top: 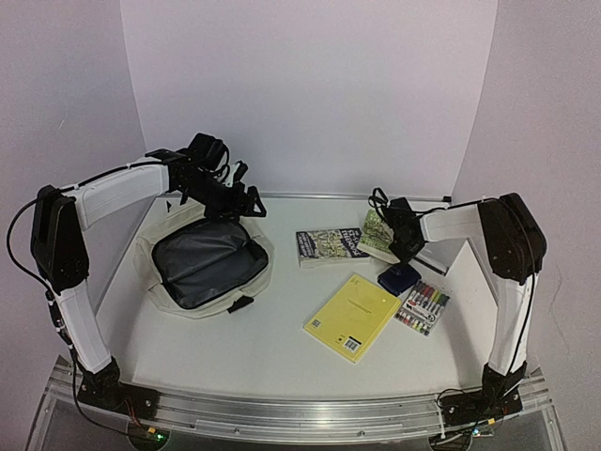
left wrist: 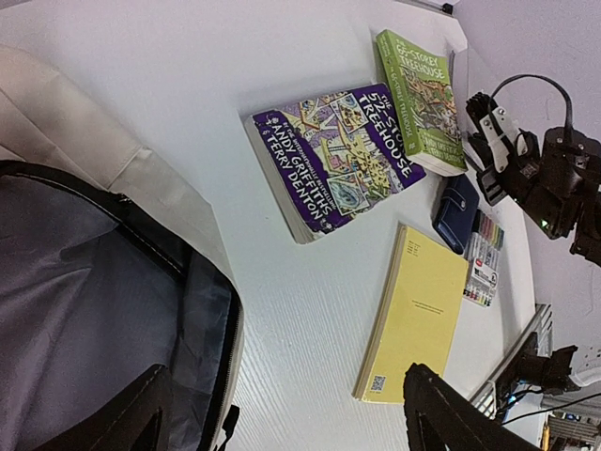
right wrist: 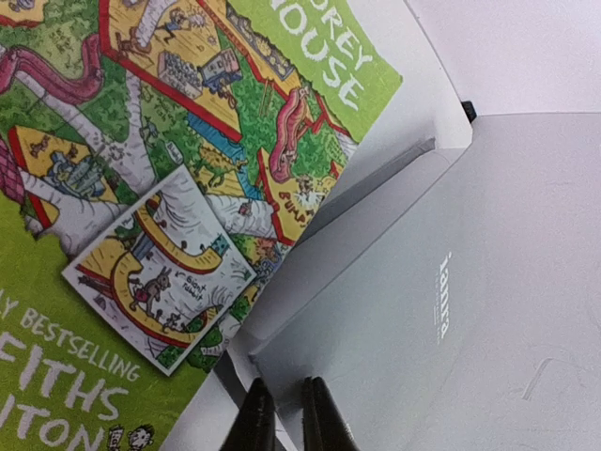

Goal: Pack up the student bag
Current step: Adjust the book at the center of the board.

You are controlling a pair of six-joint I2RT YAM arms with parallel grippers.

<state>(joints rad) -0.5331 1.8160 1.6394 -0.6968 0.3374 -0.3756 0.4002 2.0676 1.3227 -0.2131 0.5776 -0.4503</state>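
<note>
The student bag [top: 202, 263], cream with black zipper trim, lies open at the left and shows its dark grey lining [left wrist: 75, 310]. My left gripper [top: 249, 202] hovers over the bag's far right edge, open wide and empty [left wrist: 282, 376]. My right gripper [top: 407, 249] hangs low at the right, where a green book [right wrist: 141, 188] meets a flat grey box [right wrist: 451, 282]. Its jaws [right wrist: 285, 418] stand almost together over the box's near corner, with nothing seen held.
A purple book [top: 329, 244] lies in the middle with the green book [top: 376, 235] beside it. A yellow notebook [top: 352, 317], a navy pouch [top: 398, 278] and a pack of markers [top: 423, 308] lie nearer the front right. White walls enclose the table.
</note>
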